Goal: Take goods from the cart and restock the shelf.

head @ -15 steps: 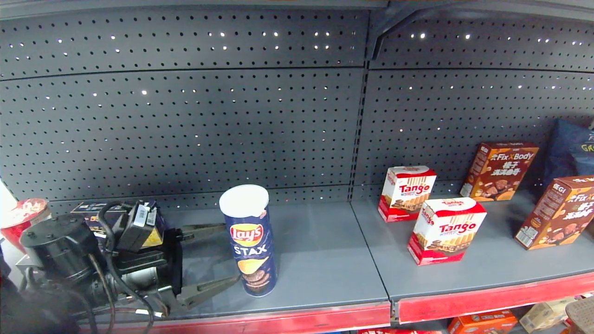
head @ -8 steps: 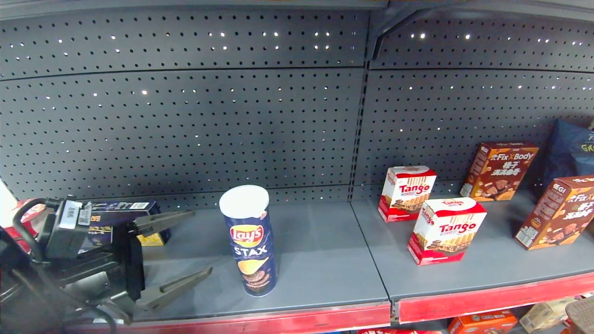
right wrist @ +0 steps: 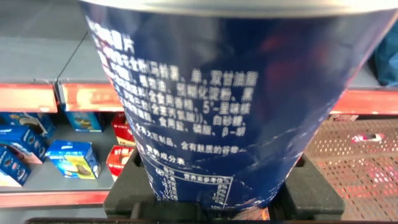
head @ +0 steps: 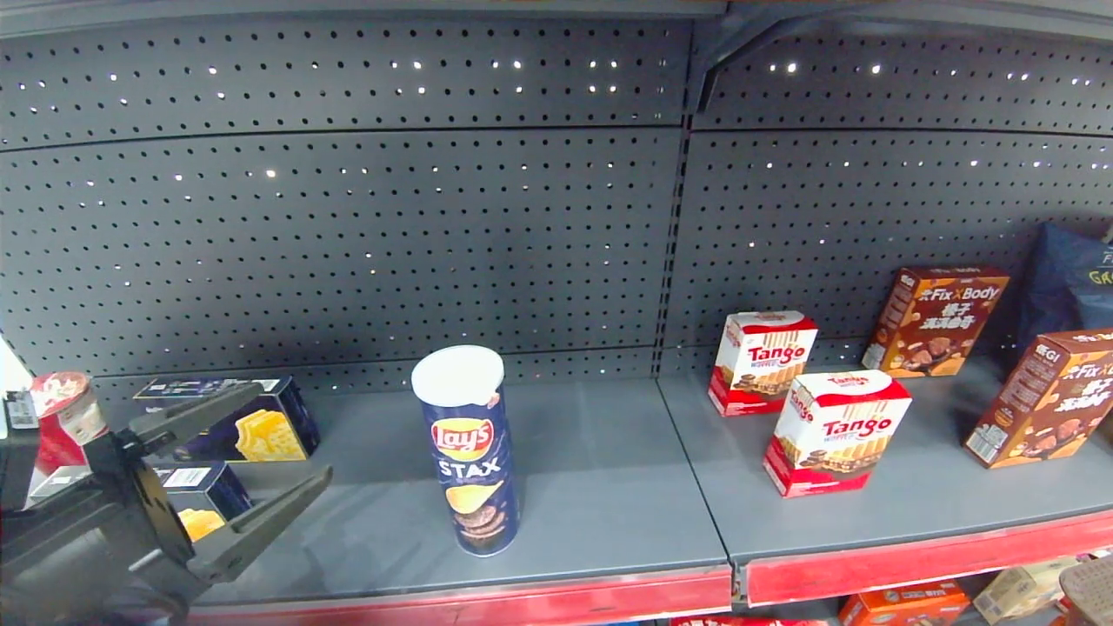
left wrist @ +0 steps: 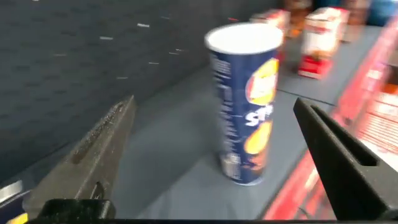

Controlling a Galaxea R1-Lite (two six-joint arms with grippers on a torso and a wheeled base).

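Note:
A tall dark blue chips can (head: 468, 452) with a white lid stands upright near the front of the grey shelf (head: 600, 487). My left gripper (head: 293, 431) is open at the shelf's left end, a good gap to the left of the can, with nothing between its fingers. In the left wrist view the same can (left wrist: 245, 106) stands beyond the open left gripper (left wrist: 214, 106). A second dark blue can (right wrist: 211, 93) sits close against the right wrist camera, with my right gripper (right wrist: 214, 202) shut on its lower part.
Two dark blue boxes (head: 252, 426) and a red cup (head: 65, 413) sit at the shelf's left end. Red-and-white wafer boxes (head: 835, 430), brown boxes (head: 935, 320) and a dark bag (head: 1074, 287) fill the right bay. Pegboard (head: 391, 243) backs the shelf. Red cart mesh (right wrist: 367, 168) lies below.
My left gripper has drawn back to the left, away from the standing chips can, staying open. The can has not moved, and the blue boxes behind the arm are uncovered.

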